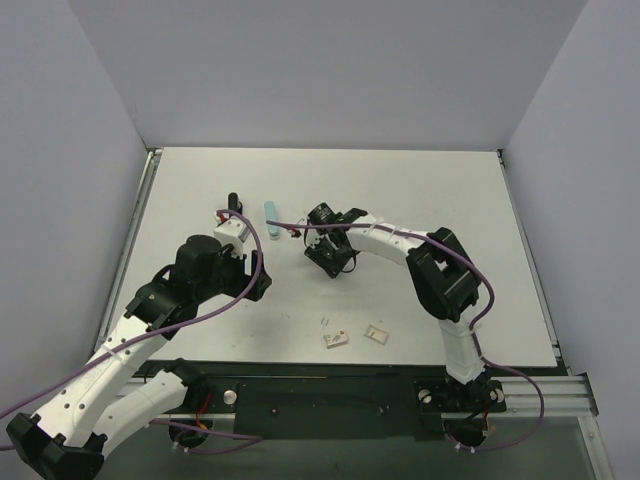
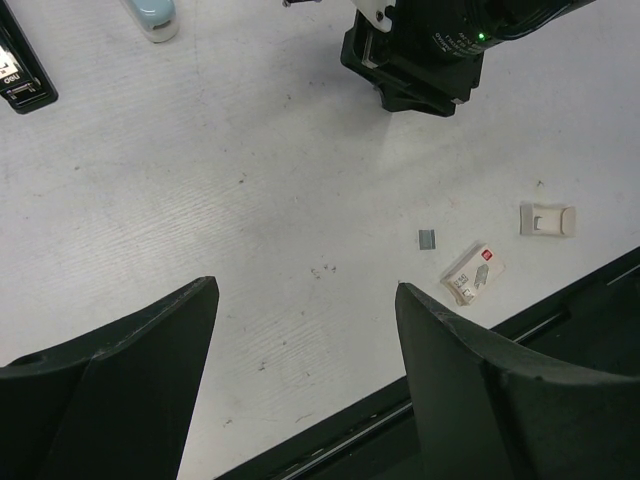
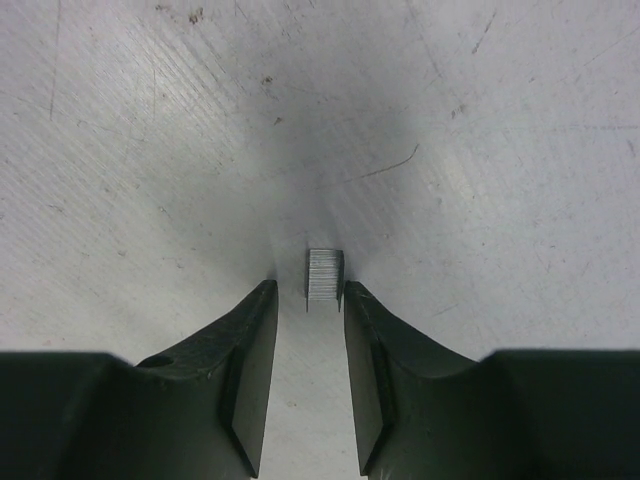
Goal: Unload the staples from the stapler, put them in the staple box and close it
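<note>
**A:** What's biggest?

**B:** The white, scuffed table [image 1: 420,190]. The right arm [image 1: 440,270] stretches across it. The right gripper [image 3: 310,288] has its jaws narrowly parted, and a short staple strip [image 3: 324,272] lies flat between the very tips. There is a sliver of gap on one side, so it isn't clamped.

**A:** The other tool?

**B:** The left gripper [image 2: 305,290] is spread wide and holds nothing. Far ahead on its left the black stapler [image 2: 20,75] is cut off by the frame edge. The pale blue object [image 2: 150,15] near it is cropped too.

**A:** Smaller things?

**B:** Ahead on its right are a white staple box and a small open white tray [image 2: 548,219]. The grey speck [image 2: 428,238] is too small to identify.
</note>
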Available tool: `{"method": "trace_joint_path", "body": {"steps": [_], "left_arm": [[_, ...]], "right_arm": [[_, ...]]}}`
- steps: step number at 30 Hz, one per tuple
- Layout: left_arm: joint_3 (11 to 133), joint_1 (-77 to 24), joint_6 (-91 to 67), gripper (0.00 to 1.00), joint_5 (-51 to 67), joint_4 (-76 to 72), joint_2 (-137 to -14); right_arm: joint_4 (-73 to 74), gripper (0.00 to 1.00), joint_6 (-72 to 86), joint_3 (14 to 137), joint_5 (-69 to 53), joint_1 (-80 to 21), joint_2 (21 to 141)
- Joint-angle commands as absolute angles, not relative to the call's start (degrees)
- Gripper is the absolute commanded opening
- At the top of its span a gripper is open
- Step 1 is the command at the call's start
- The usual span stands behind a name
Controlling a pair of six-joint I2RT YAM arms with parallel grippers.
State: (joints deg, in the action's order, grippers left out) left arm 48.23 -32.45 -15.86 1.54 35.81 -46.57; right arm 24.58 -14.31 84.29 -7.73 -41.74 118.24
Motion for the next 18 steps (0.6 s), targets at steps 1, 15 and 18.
{"method": "trace_joint_path", "body": {"steps": [1, 15, 18], "left_arm": [[48.2, -32.1, -15.5, 0.82, 2.2, 33.4, -46.1], [48.2, -31.6, -15.6, 0.82, 2.0, 33.4, -45.2], [48.2, -31.6, -15.6, 0.82, 2.2, 33.4, -45.3]], "right_arm": [[26.3, 0.27, -14.9, 85.2, -4.5, -42.2, 120.1], [21.7, 0.13, -1.5, 80.0, 2.9, -45.0, 109.0], [21.9, 0.13, 2.9, 78.0, 7.8, -46.9, 105.2]]}}
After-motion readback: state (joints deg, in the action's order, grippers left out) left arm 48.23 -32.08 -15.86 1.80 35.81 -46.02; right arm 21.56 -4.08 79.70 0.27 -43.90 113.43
